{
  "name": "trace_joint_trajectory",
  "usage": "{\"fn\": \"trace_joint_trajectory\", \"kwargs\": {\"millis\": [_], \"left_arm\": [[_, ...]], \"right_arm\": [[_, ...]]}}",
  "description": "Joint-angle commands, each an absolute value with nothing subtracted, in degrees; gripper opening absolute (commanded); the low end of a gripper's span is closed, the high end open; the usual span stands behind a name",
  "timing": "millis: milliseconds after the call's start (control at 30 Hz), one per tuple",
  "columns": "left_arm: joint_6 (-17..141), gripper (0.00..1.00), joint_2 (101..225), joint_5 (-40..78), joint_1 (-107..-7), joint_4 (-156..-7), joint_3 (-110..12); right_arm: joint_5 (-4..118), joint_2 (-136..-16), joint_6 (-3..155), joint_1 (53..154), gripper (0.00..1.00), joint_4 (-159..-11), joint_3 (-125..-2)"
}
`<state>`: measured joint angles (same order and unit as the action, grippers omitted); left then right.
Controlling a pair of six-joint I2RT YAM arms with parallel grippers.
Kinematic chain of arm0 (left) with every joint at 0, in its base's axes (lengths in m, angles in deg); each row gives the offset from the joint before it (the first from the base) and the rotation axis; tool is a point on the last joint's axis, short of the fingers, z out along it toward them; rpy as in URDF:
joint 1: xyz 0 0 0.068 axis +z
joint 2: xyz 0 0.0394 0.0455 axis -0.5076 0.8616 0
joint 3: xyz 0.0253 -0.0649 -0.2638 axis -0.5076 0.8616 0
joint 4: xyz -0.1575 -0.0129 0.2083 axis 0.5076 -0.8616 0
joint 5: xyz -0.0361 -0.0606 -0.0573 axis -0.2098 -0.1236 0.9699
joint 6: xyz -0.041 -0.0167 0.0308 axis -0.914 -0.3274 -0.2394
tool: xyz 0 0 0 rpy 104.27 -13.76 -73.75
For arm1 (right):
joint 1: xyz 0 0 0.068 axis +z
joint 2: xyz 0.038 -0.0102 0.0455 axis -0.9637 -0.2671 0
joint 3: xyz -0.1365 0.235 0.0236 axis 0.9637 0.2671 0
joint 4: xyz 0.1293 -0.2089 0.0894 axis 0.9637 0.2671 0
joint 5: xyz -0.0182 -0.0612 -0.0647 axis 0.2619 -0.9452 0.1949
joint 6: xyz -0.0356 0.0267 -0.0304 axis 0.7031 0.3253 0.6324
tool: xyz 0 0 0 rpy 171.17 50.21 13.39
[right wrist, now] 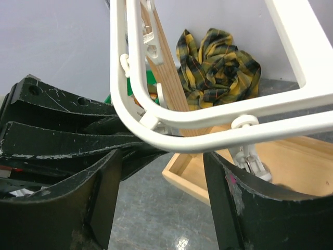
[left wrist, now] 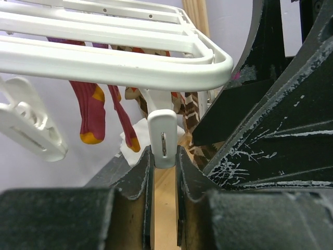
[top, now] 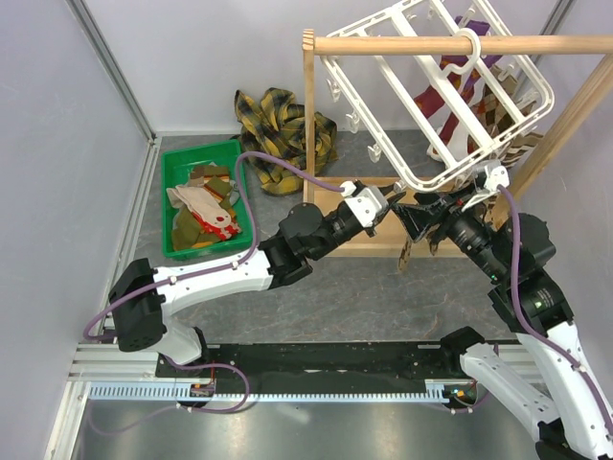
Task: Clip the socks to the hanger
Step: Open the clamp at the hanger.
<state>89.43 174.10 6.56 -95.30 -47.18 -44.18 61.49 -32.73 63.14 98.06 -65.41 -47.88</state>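
Observation:
The white hanger [top: 366, 123] hangs tilted from the wooden rod, with its near corner low over my two grippers. My left gripper [top: 391, 198] is shut on a white clip [left wrist: 164, 140] that dangles from the hanger's rim [left wrist: 130, 67]. My right gripper [top: 421, 213] stands open just below that corner [right wrist: 208, 117], with nothing between its fingers [right wrist: 104, 192]. Maroon-and-orange socks [left wrist: 91, 112] and argyle socks [top: 498, 110] hang from clips on the far side. A brown patterned sock [top: 405, 251] dangles under the grippers; what holds it is hidden. More socks [top: 201, 206] lie in the green bin.
The green bin [top: 172, 168] stands at the left. A yellow-and-black plaid cloth [top: 283, 129] lies bunched behind the rack's left post. The wooden rack's rod [top: 402, 44] runs across the top and its tray [right wrist: 291, 161] sits under the grippers. Grey walls close in on both sides.

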Motion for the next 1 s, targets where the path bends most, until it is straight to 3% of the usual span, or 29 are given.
{"fn": "trace_joint_trajectory", "kwargs": {"millis": [0,367,967], "left_arm": [[94.4,0.02,175.8,7.1,-98.5,-54.7,-43.1],[92.4,0.02,173.7,6.2,-99.3,-57.8,-42.4],[96.5,0.02,174.9,4.6,-103.8,-66.0,-48.4]], "right_arm": [[56.5,-30.3,61.9,98.0,0.71,-84.9,-46.4],[56.3,-29.6,66.0,98.0,0.77,-89.3,-44.1],[62.2,-31.2,69.4,97.9,0.7,-86.5,-43.4]]}}
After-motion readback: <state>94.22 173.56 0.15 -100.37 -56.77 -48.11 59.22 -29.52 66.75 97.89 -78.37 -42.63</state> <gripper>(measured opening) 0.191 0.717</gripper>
